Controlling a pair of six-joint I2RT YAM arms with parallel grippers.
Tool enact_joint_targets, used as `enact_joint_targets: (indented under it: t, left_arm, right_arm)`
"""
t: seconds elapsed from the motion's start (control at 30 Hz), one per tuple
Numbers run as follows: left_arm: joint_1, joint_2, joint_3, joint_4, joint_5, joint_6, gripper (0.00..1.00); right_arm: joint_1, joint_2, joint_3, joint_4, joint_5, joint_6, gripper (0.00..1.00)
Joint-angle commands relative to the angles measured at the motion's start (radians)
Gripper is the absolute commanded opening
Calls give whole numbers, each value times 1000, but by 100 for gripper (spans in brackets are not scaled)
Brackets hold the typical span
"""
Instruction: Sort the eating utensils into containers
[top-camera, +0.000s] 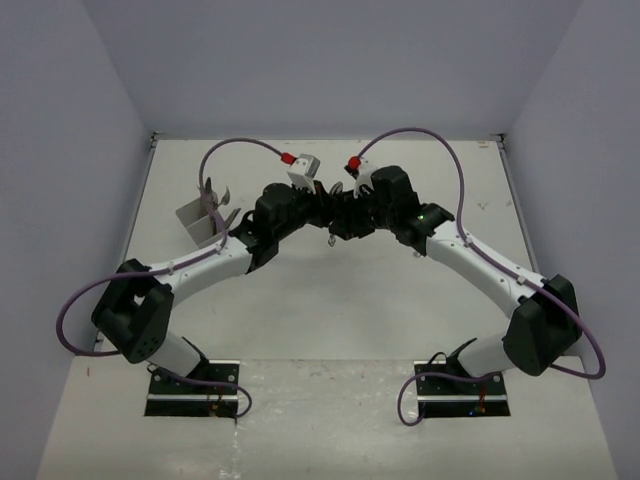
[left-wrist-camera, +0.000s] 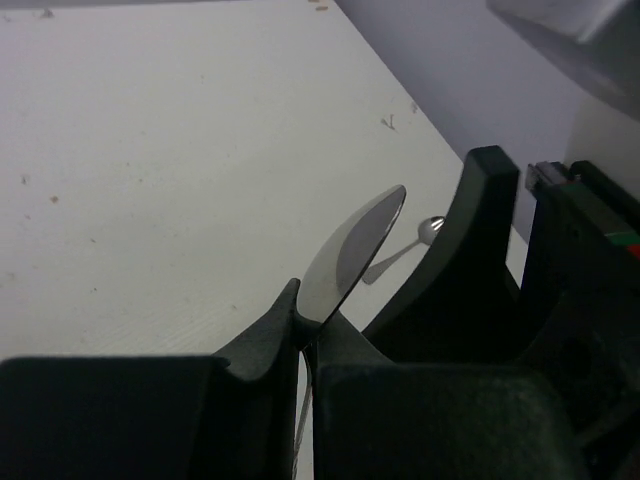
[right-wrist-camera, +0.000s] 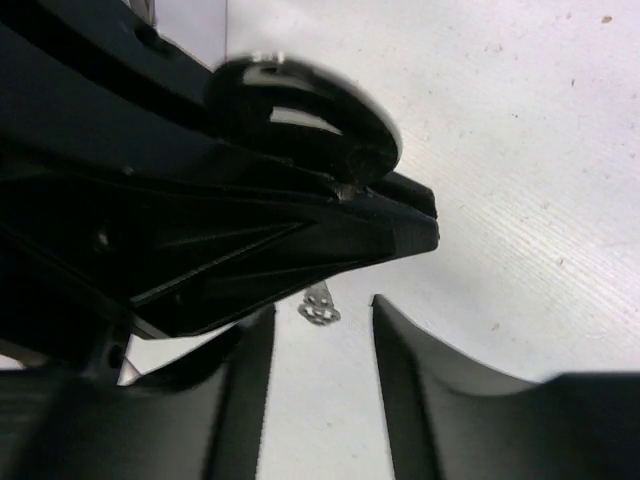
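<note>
My left gripper (left-wrist-camera: 312, 312) is shut on a shiny silver spoon (left-wrist-camera: 355, 250), whose bowl sticks up past the fingertips. Seen from the right wrist, that spoon (right-wrist-camera: 310, 110) sits in the left arm's dark fingers (right-wrist-camera: 300, 235), and its patterned handle end hangs just beyond my right gripper (right-wrist-camera: 320, 335). The right jaws stand apart and touch nothing. From above, both grippers meet mid-table: left gripper (top-camera: 318, 212), right gripper (top-camera: 350, 218). The grey container (top-camera: 197, 222) stands at the left with utensils (top-camera: 214, 195) upright in it.
A second spoon (left-wrist-camera: 405, 250) lies flat on the white table beyond the left fingers. The right arm's dark finger (left-wrist-camera: 480, 250) fills the right side of the left wrist view. Grey walls enclose the table on three sides.
</note>
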Motion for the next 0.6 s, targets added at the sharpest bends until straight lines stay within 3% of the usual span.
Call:
enact_joint_targets:
  t: [0.0,0.03,0.07,0.27,0.4,0.57]
  left_arm:
    - [-3,-51,79,-47,57,199,0]
    - [-3,-79,78,-52,39,233,0]
    - [-1,-97,75,-64,28,317,0]
    - [45,-327,-63,-64,7,670,0]
    - [193,-533,-177,-136,120,767,0]
    - [289,-683,-347,-193,78,905,0]
  right_arm:
    - [5,-31,49,10,-20,-8,50]
    - [5,-40,49,12,-34,-8,66]
    - [5,-50,49,13,-64,-10,99]
    - [-8,-125,-13,17,-43,27,99]
    - [-59,-156,-88,18,25,73,99]
    - [-174,-182,-123,4,-75,73,99]
